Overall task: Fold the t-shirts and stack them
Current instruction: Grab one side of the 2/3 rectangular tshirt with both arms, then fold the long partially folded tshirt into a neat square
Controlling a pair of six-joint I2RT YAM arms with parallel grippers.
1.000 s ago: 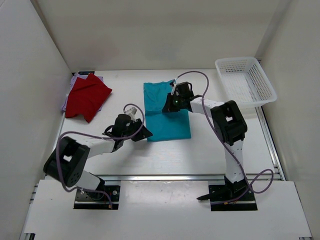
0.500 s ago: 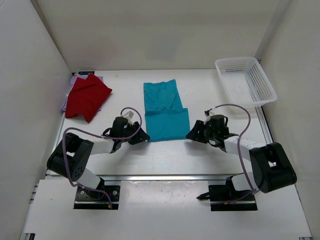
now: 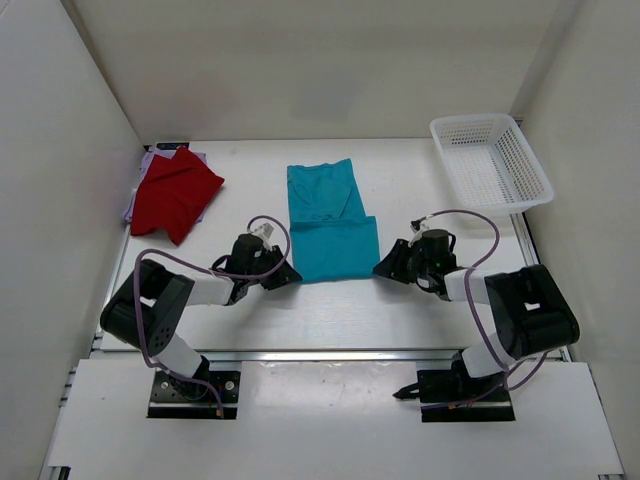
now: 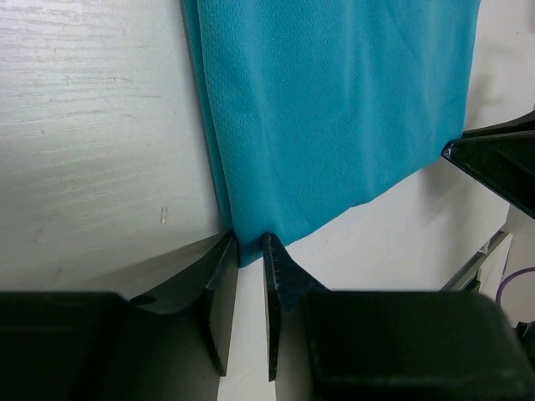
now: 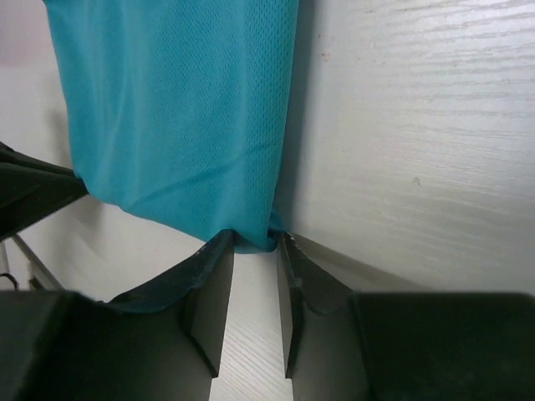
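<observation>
The teal t-shirt [image 3: 330, 225] lies flat mid-table, folded into a long strip. My left gripper [image 3: 291, 276] sits low at its near left corner. In the left wrist view that gripper [image 4: 251, 239] has its tips closed on the teal t-shirt [image 4: 334, 109] corner. My right gripper [image 3: 382, 270] is at the near right corner. In the right wrist view this gripper [image 5: 255, 239] pinches the slightly bunched corner of the teal t-shirt [image 5: 175, 109]. The red t-shirt [image 3: 175, 195] lies folded at the far left, on top of the lavender t-shirt [image 3: 151, 159].
A white lattice basket [image 3: 490, 160] stands at the far right, tilted against the wall. White walls close in the table on the left, back and right. An aluminium rail [image 3: 340, 354] runs along the near edge.
My right arm swung from the teal shirt's far part down to its near right corner. Both grippers opened, then narrowed onto the near corners. The left arm shifted only slightly.
</observation>
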